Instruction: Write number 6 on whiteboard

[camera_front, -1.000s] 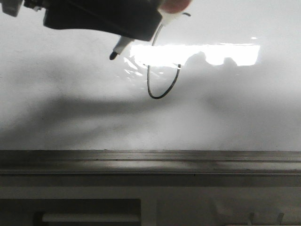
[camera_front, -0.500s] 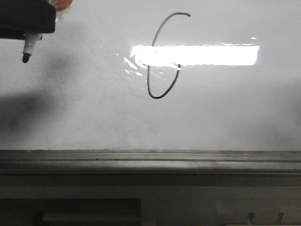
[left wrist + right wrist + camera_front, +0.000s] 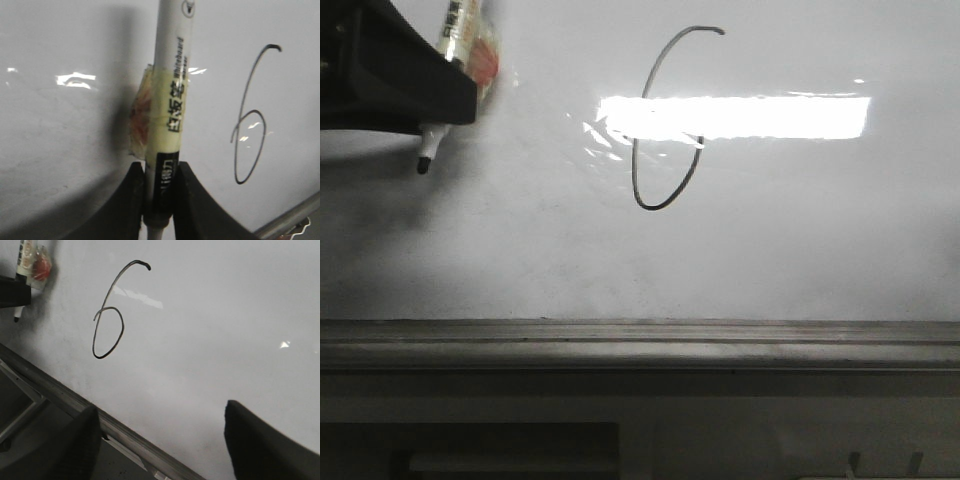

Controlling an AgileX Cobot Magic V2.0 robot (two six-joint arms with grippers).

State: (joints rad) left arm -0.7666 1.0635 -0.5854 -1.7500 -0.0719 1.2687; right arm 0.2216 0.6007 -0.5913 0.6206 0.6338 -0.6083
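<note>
In the front view the number 6 [image 3: 665,125] stands drawn on the whiteboard [image 3: 800,250], its middle crossing the bright glare, while the left hand [image 3: 390,75] sits well off to the side of the figure, pinching a marker [image 3: 460,50] whose dark tip points down, clear of the stroke. The left wrist view shows the left hand's two dark fingers [image 3: 131,200] pressed against the taped marker barrel, with the 6 beside it and its loop looking closed here. In the right wrist view the right hand [image 3: 160,445] is spread wide and holds nothing, below the 6 near the grey bottom rail [image 3: 75,402]. The risk from here: if the marker tip grazes the board while the arm moves, it would leave a stray line beside the finished figure.
</note>
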